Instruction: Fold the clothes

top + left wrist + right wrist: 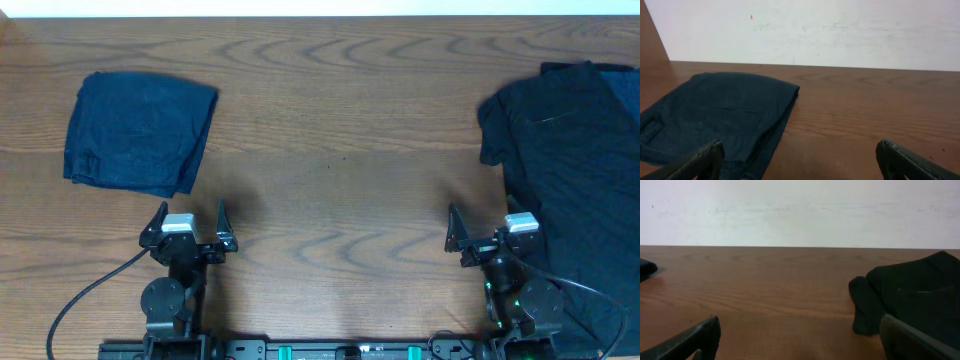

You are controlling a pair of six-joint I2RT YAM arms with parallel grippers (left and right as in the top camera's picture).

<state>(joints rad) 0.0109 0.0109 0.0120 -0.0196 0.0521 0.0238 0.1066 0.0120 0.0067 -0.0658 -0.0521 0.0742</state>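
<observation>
Over at 10 o'clock the navy garment [140, 135] lies as a neat squarish packet, edges doubled under, so I'd judge that piece done and set aside. The left gripper [191, 218] sits low at 7 o'clock, just short of it, with its fingers [700, 162] spread wide and nothing between them.

The middle of the brown wood-grain surface [340, 150] is bare, which looks like the working spot for the next piece.

At 5 o'clock the right gripper [497, 228] has its fingers wide apart too and holds nothing. The black garments [570, 150] are heaped from 2 o'clock down past 4, rumpled, overlapping and running out of sight to the right. Their near edge comes close beside the right arm, though I can't tell if they touch.

To my eye one fold is finished and the next hasn't begun. The next move calls for the right arm to reach toward 1 o'clock, pinch a single layer at the heap's edge, and drag it to the centre to flatten.

Behind the surface stands a plain pale wall [840, 30], faintly scuffed.
</observation>
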